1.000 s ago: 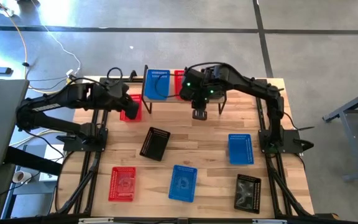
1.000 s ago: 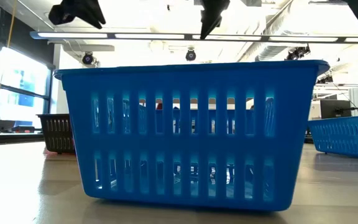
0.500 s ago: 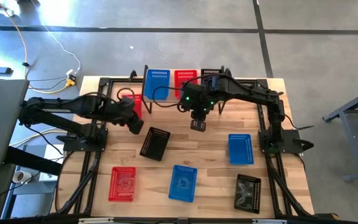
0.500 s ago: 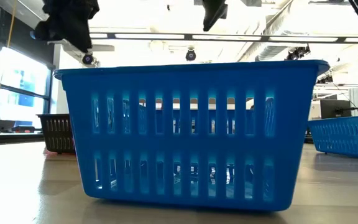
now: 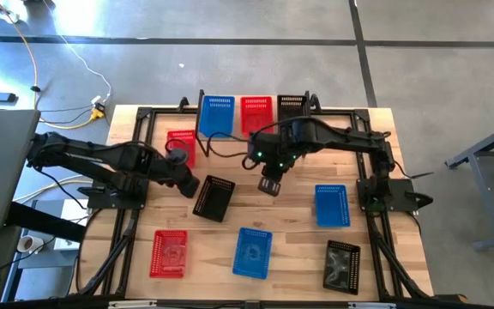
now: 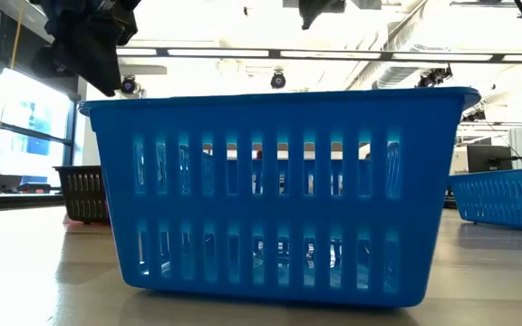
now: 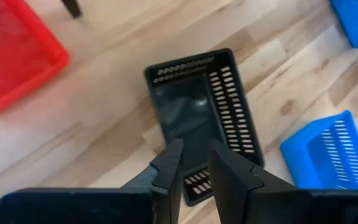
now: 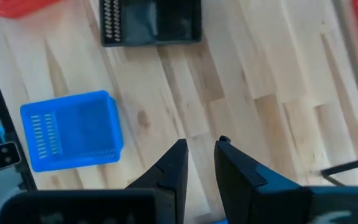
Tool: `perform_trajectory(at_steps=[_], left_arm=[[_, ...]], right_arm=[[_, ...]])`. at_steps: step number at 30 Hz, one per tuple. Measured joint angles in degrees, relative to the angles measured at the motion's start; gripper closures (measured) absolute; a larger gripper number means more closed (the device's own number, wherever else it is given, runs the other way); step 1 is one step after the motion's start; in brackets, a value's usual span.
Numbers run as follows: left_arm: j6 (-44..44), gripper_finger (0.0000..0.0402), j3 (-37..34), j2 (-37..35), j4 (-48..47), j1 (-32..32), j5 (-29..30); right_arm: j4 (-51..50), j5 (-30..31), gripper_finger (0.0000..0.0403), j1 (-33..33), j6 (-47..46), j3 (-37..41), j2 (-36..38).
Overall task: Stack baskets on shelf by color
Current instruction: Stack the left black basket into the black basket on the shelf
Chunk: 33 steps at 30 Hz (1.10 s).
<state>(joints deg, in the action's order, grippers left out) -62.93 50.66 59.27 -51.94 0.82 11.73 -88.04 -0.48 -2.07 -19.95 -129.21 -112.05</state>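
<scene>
We look straight down on a light wooden tabletop (image 5: 290,215) flanked by two dark arms. At twelve o'clock a small raised light-wood shelf on thin black legs (image 5: 234,136) carries three plastic mesh baskets side by side: a blue one (image 5: 218,113), a red one (image 5: 256,112) and a black one (image 5: 292,105). Loose on the table lie another red basket (image 5: 181,147) near ten o'clock, a black basket (image 5: 214,197) near the centre, a red basket (image 5: 169,253) at seven o'clock, a blue basket (image 5: 252,252) at six, a blue basket (image 5: 331,205) at three and a black basket (image 5: 342,265) at five.

The left gripper (image 7: 194,167) hangs above the centre black basket, its jaws a narrow slot apart and holding nothing. The right gripper (image 8: 199,157) hovers over bare wood near the table's middle, jaws likewise slightly parted and empty.

We judge the risks ahead as these: with so narrow a gap, the left fingers could strike the basket's rim and push it askew rather than straddle a wall; both grippers sit close together mid-table and could collide; a loosely pinched wall could let the basket swing and knock the shelf row
</scene>
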Motion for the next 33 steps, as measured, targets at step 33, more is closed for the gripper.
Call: perform_trajectory(at_steps=[33], left_arm=[[-7.85,0.0272,-3.16,11.75,6.62,2.76,-4.57]], right_arm=[[-1.98,13.64,0.0336,-9.72,-1.9,0.04,5.98]])
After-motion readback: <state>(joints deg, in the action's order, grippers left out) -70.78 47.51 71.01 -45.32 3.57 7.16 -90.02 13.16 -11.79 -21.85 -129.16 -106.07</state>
